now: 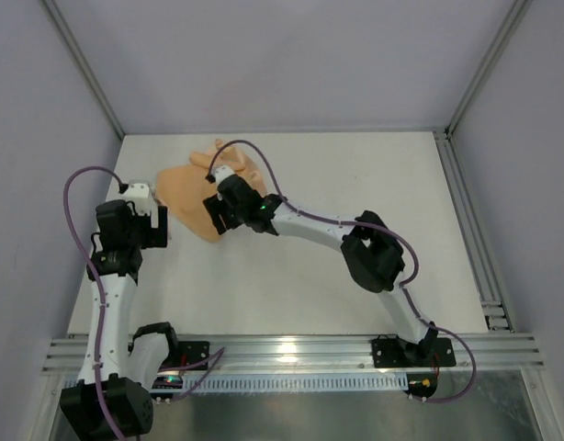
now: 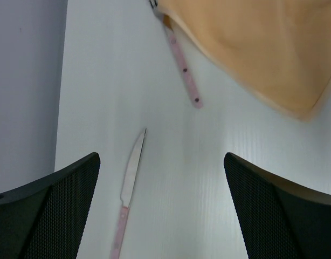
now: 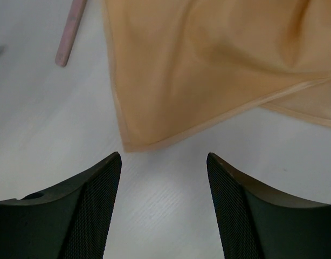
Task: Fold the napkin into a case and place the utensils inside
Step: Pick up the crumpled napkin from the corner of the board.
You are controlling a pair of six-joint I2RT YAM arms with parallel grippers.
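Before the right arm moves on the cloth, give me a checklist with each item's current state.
1. Right gripper open, empty: ok.
2. Left gripper open, empty: ok.
3. Peach-orange cloth napkin lying flat: not ok, rumpled with a layer lapped over.
4. Napkin corner ahead of the right gripper's gap: ok.
5. Pink-handled knife with grey metal blade clear of the napkin: ok.
6. Second pink-handled utensil clear of the napkin: not ok, its far end runs under the cloth edge.

Plain peach-orange napkin [image 3: 208, 65], pale pink utensil handles [image 2: 183, 69], silver knife blade [image 2: 134, 167], white table [image 1: 355, 184]
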